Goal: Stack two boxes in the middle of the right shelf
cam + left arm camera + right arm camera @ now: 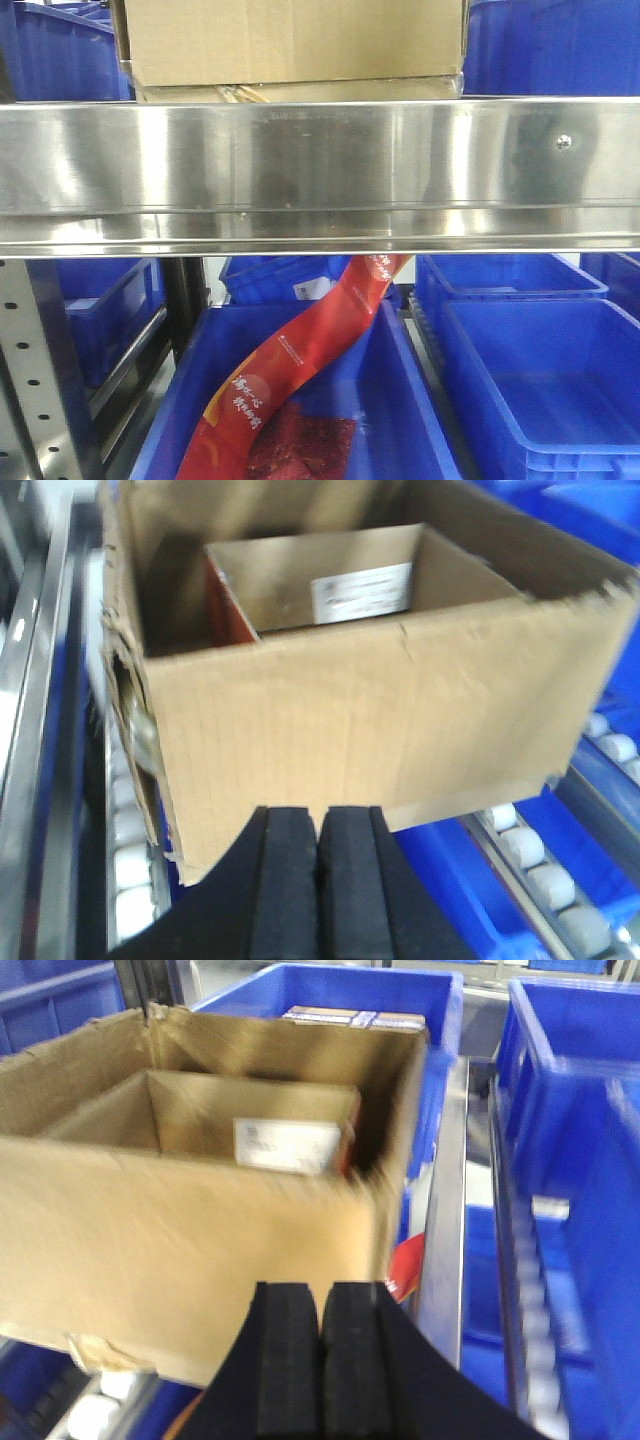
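The large brown cardboard box [290, 40] stands on the shelf behind its shiny steel front rail [320, 170]. It rests on the shelf's rollers. In the left wrist view the large box [380, 720] is open-topped with a smaller labelled box [330, 580] inside. My left gripper [320, 825] is shut and empty, close to the box's near wall. The right wrist view shows the same box [180, 1230], blurred. My right gripper [322, 1300] is shut and empty, low by its near right corner.
Blue plastic bins flank the box on the shelf [560, 45] and fill the level below [540, 400]. A red printed banner [300, 360] lies in the lower middle bin. A grey perforated upright [30, 370] stands at left. White rollers [130, 880] run under the box.
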